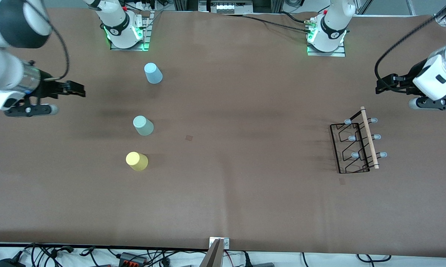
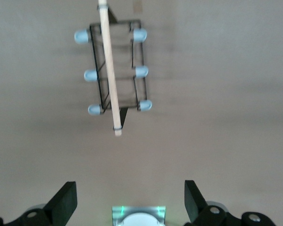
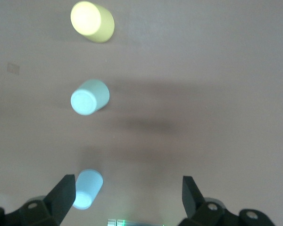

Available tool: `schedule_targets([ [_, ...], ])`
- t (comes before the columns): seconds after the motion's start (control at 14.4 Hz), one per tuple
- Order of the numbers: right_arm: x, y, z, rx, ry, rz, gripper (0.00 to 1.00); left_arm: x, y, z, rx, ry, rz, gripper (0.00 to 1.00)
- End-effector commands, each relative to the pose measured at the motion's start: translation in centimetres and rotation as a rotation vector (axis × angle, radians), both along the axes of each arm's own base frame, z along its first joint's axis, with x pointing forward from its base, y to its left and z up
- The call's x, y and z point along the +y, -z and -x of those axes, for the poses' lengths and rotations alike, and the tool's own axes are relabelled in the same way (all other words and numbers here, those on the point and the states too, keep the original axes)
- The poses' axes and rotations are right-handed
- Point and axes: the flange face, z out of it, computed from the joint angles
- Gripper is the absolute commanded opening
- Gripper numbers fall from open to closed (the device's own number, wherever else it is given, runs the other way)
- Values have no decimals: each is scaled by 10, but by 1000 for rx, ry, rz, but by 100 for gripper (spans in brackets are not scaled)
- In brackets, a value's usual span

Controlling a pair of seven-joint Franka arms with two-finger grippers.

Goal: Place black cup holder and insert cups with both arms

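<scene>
**Both hands up, nothing held**

So the left hand (image 1: pixel 381 84) hangs in the air at the left arm's end of the table (image 1: pixel 245 193), its fingers (image 2: pixel 66 200) spread wide with only bare table between them. The rack (image 1: pixel 354 148) lies on the table close to that hand, nearer the front camera than the spot under it, and apart from the fingers. Its wooden rod (image 1: pixel 369 138) runs along the top, one end pointing toward the hand, and the grey-tipped prongs (image 1: pixel 373 120) stick out in threes on either side of the rod. In the left wrist view the rack (image 2: pixel 115 70) sits straight ahead of the open fingers, with the rod (image 2: pixel 108 66) crossing it lengthwise and the prongs (image 2: pixel 140 35) paired along both sides.

Meanwhile the right hand (image 1: pixel 74 89) hangs over the right arm's end of the table, fingers (image 3: pixel 63 195) likewise spread and holding nothing. Three cups stand upside down in a row on the table, toward the table's middle from that hand. The blue cup (image 1: pixel 153 73) is the closest to the right arm's base; the grey-green cup (image 1: pixel 143 125) comes next, nearer the front camera; the yellow cup (image 1: pixel 137 161) is nearest that camera. None touches another. In the right wrist view the blue cup (image 3: pixel 87 188) shows just beside one finger, the grey-green cup (image 3: pixel 88 97) farther ahead, and the yellow cup (image 3: pixel 92 21) farthest from the hand.

The cups and the rack lie well apart, at different ends of the table.
</scene>
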Motion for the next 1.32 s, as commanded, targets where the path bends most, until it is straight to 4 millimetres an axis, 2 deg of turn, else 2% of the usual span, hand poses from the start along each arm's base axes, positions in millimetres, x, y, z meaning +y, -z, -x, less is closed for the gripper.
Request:
schedule_targets([
  [0.0, -1, 44, 64, -104, -12, 6, 100, 9, 14, 7, 132, 31, 39, 100],
  [0.07, -1, 50, 70, -120, -4, 7, 100, 11, 21, 6, 134, 28, 34, 99],
  [0.21, -1, 61, 63, -132, 2, 6, 100, 18, 32, -4, 54, 21, 13, 99],
  [0.35, 1, 84, 50, -147, 29, 2, 100, 20, 60, -10, -36, 45, -50, 95],
  [0.49, 0, 97, 43, -154, 36, -2, 100, 21, 85, -12, -140, 54, -64, 93],
  [0.69, 0, 97, 43, -142, 36, -1, 100, 22, 130, -17, -298, 59, -66, 93],
  [0.83, 2, 104, 42, -128, 38, -3, 100, 30, 156, -17, -350, 46, -67, 91],
  [0.9, 5, 105, 42, -127, 40, -4, 100, 32, 170, -16, -347, 44, -66, 82],
  [1.11, 9, 103, 42, -129, 53, -8, 100, 39, 204, -26, -379, 30, -64, 74],
  [1.25, 10, 100, 42, -134, 67, -8, 100, 39, 218, -32, -396, 32, -62, 66],
])
